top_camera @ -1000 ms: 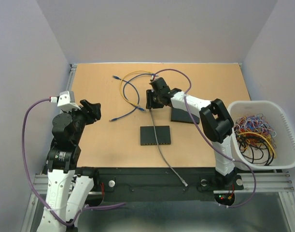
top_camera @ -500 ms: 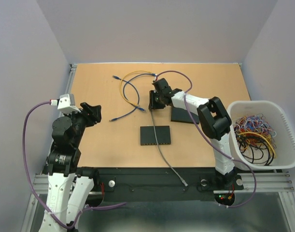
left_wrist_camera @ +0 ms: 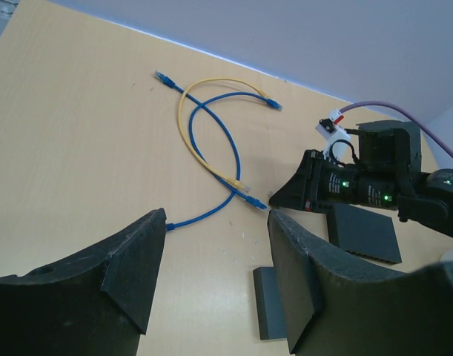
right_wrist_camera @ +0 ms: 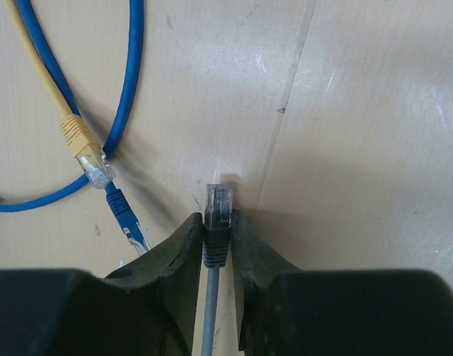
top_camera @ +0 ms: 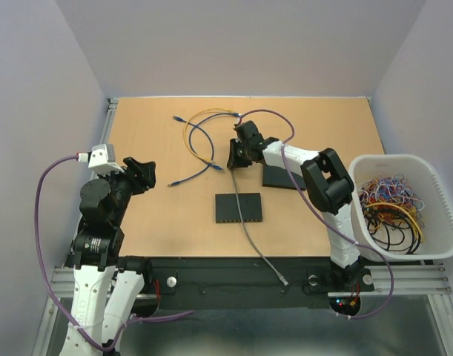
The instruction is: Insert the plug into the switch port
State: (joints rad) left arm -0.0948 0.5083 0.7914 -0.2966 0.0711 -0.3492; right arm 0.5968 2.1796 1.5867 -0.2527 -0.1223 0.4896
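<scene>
My right gripper (right_wrist_camera: 218, 216) is shut on the clear plug (right_wrist_camera: 219, 202) of a grey cable (top_camera: 250, 237), low over the table; it also shows in the top view (top_camera: 233, 157). The cable trails back across a black switch (top_camera: 238, 208) lying flat at table centre, seen from above in the left wrist view (left_wrist_camera: 270, 311). A second black box (top_camera: 278, 178) lies just right of my right gripper. My left gripper (left_wrist_camera: 215, 245) is open and empty, held above the left side of the table (top_camera: 144, 172).
A yellow cable (top_camera: 189, 133) and a blue cable (top_camera: 204, 152) lie looped at the back centre, their plugs (right_wrist_camera: 89, 159) close left of my right gripper. A white bin (top_camera: 434, 222) of tangled cables stands at the right edge.
My right gripper has shifted slightly right and lowered onto the plug. My left arm has turned a little and then stayed put.
</scene>
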